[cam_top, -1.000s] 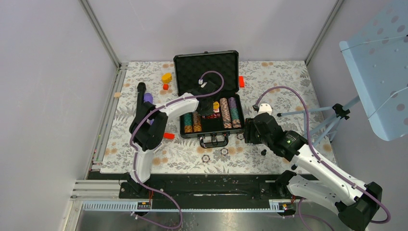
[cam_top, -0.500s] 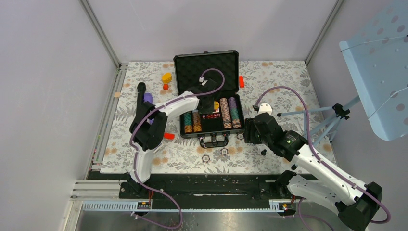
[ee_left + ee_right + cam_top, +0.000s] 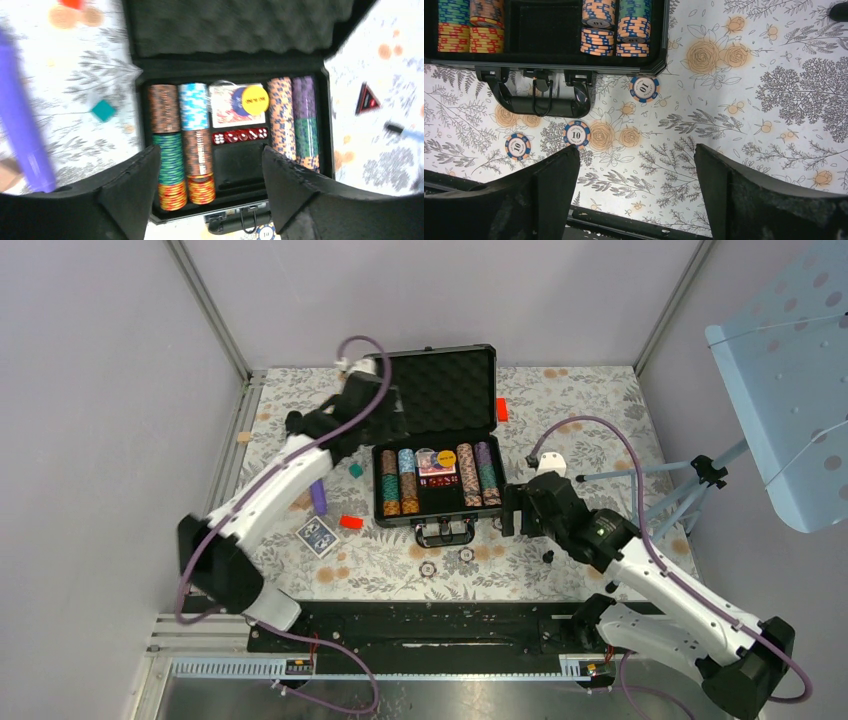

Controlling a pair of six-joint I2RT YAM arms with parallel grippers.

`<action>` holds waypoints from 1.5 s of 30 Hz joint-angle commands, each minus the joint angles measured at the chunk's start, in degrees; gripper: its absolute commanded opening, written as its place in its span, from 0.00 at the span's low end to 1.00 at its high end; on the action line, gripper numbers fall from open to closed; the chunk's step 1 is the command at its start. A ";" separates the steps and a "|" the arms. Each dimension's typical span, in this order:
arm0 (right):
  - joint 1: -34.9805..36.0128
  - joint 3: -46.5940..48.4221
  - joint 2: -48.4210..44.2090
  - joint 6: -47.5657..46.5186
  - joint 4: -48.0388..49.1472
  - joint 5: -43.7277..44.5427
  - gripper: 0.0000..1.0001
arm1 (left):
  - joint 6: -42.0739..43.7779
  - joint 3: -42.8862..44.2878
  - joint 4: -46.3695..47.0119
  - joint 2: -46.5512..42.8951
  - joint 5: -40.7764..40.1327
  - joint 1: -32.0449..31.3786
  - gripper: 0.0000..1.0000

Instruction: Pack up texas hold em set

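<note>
The black case [image 3: 440, 390] lies open in mid-table, foam lid [image 3: 235, 25] tipped back. Rows of striped chips [image 3: 182, 140] fill its tray, beside a card deck [image 3: 227, 107] with a yellow disc [image 3: 255, 100] on it and red dice [image 3: 239, 136]. High over the case's back left, my left gripper [image 3: 372, 408] hangs open and empty, fingers [image 3: 132, 192] framing the tray. My right gripper [image 3: 510, 510] is open over the cloth by the case's front right corner. Three loose "10" chips [image 3: 576, 134] lie in front of the handle [image 3: 544, 97]. A blue card deck [image 3: 318, 535] lies front left.
Left of the case are a purple cylinder [image 3: 317, 495], a teal block [image 3: 354, 470] and a red block [image 3: 350, 521]. Another red block [image 3: 502, 410] sits by the lid's right edge. A black triangle [image 3: 367, 98] lies right of the case. A tripod [image 3: 690, 480] stands far right.
My left arm has risen off the tray and swung to the back left, its jaws opening. The tray's left rows and the blue deck now show. My right jaws have spread wider.
</note>
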 commanded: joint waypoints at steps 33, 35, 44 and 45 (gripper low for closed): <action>-4.79 -3.14 10.47 7.11 8.27 -5.85 0.91 | 5.60 -36.64 5.87 -40.17 29.20 42.59 0.99; -4.78 -5.38 12.23 8.32 13.36 -6.92 0.88 | 6.06 -38.95 7.57 -42.96 29.62 42.61 0.99; -4.83 -7.40 23.32 8.33 24.13 -1.69 0.86 | 6.50 -43.57 10.38 -47.30 30.03 42.52 0.99; -4.78 -7.13 24.80 7.94 24.65 -1.66 0.86 | 6.46 -43.54 10.31 -46.93 29.96 42.53 0.99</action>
